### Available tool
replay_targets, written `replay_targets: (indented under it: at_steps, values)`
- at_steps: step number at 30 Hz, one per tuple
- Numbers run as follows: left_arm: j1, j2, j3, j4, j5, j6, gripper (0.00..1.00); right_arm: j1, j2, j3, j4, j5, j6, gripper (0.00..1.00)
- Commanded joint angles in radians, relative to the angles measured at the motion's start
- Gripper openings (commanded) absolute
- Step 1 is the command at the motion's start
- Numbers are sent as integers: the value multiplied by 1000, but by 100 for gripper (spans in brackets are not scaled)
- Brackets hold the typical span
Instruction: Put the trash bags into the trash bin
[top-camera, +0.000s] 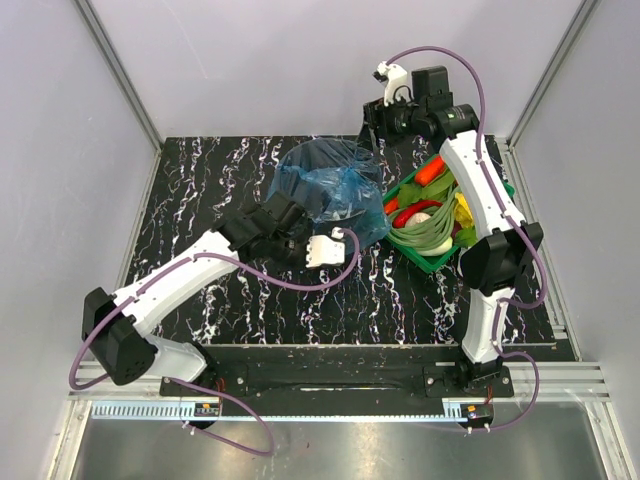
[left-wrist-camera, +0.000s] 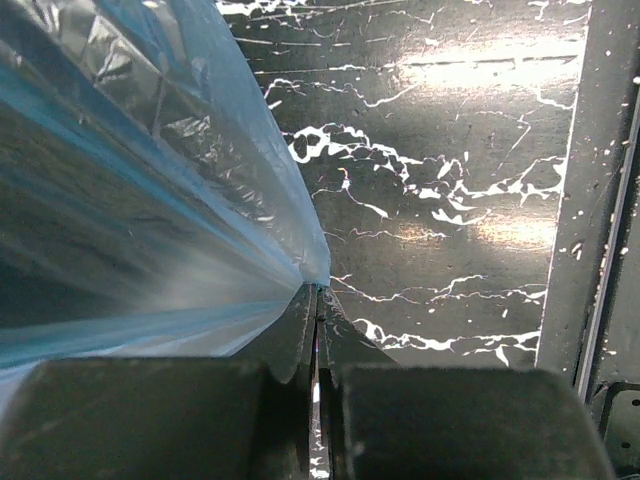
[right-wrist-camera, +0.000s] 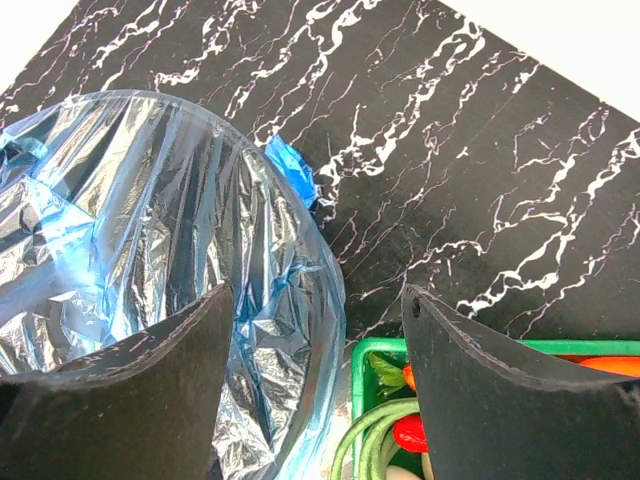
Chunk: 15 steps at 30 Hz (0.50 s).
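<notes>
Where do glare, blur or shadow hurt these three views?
Left wrist: the trash bag film pinched by the left hand is smeared and soft near the lens, with glare patches on the table. Right wrist: sharp, but the film glints white and the right hand shows as flat black. Top external: even light, faint shadows, nothing blurred.

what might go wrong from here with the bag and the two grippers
1. The left gripper is shut on a thin edge of the trash bag, and the film fans out taut from the pinch. A harder pull may tear it or let it slip out.
2. The right gripper hangs open over the bag's mouth, with the green tray close beside it. Coming down, a finger may snag the film or bump the tray.
</notes>
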Motion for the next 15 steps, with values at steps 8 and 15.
replay_targets:
  at_steps: [8,15]
  values:
    - [-4,43,-54,140,-17,-21,0,8,-22,-54,13,-102,-37,73]
    - [-4,83,-73,174,6,-17,0,14,-22,-106,27,-91,-46,72]
